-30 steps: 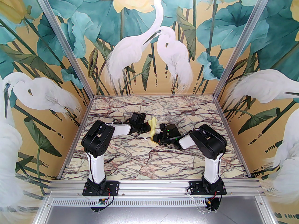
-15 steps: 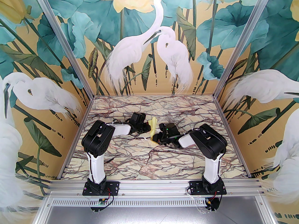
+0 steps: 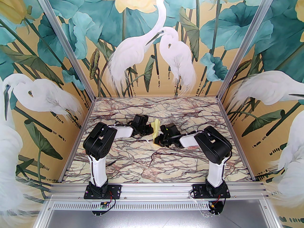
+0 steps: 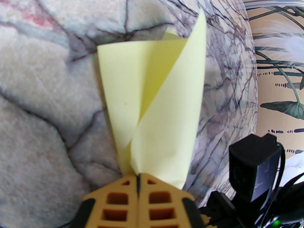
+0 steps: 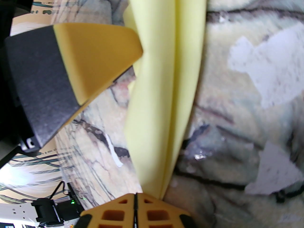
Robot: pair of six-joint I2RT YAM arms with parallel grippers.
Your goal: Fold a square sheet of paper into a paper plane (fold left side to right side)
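Mid-counter (image 3: 133,165), the paper plane (image 3: 155,126) sits between both arms. It looks light, limp and easily creased, so it is best held along its ridge. The left hand (image 4: 138,178) pinches its edge. The right hand (image 5: 135,196) is pressed together at the near end, though its hold is unclear.

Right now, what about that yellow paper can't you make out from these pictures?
Top view: the paper plane is too small to read its folds.
Left wrist view: its narrow end is hidden between the left fingers.
Right wrist view: it is cut off by the top edge; whether the right fingers pinch it is unclear.
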